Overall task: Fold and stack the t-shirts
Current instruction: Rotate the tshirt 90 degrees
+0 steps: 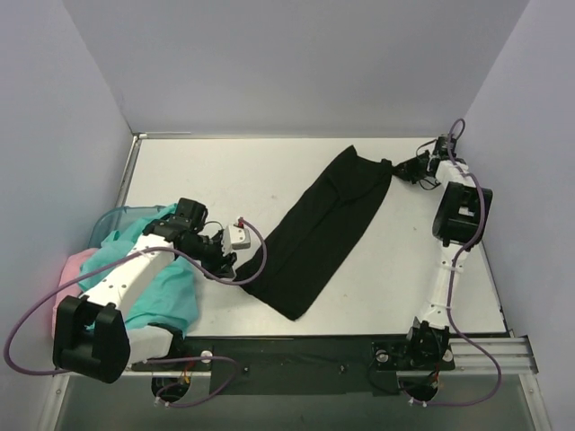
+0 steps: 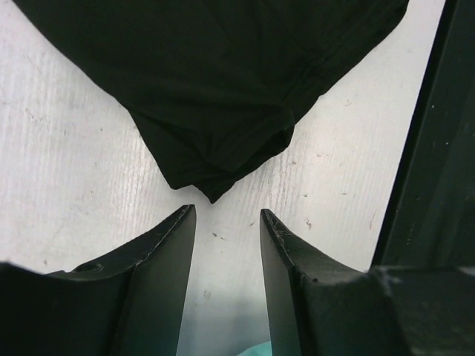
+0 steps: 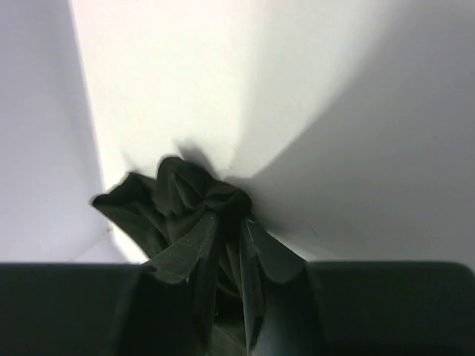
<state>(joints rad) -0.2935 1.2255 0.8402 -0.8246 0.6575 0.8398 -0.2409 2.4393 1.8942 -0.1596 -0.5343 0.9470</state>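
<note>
A large black t-shirt (image 1: 328, 229) lies stretched in a long diagonal band across the table, from near centre to far right. My right gripper (image 1: 398, 170) is shut on its far corner; the right wrist view shows bunched black cloth (image 3: 178, 200) pinched between the fingers. My left gripper (image 2: 226, 215) is open and empty, well above the table, with a corner of the black t-shirt (image 2: 215, 96) right in front of its fingertips. In the top view the left gripper (image 1: 235, 272) sits at the shirt's near left edge. Teal t-shirts (image 1: 166, 292) and a pink one (image 1: 76, 268) lie heaped under the left arm.
A translucent teal bin rim (image 1: 121, 215) shows at the left edge behind the heap. A small white block (image 1: 240, 235) rides on the left wrist. A dark rail (image 1: 296, 352) runs along the table's near edge, also at the right of the left wrist view (image 2: 438, 185).
</note>
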